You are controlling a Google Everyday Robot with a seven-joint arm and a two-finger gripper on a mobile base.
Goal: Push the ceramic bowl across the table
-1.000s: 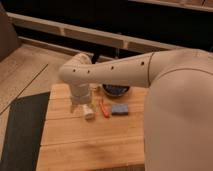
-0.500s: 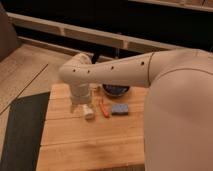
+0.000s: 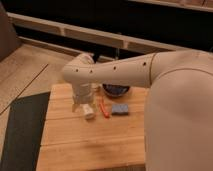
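Note:
The ceramic bowl (image 3: 116, 90), dark outside and bluish inside, sits near the far edge of the wooden table (image 3: 90, 145); my arm hides its upper rim. My white arm sweeps in from the right, bends at the elbow and drops toward the table. The gripper (image 3: 81, 104) hangs well above the tabletop, left of the bowl and right behind a cream bottle (image 3: 89, 111) that lies on its side. The gripper does not touch the bowl.
A flat blue sponge (image 3: 119, 109) lies just in front of the bowl, with an orange stick-like item (image 3: 104, 108) to its left. A dark floor mat (image 3: 22, 130) runs along the table's left side. Dark shelving stands behind the table.

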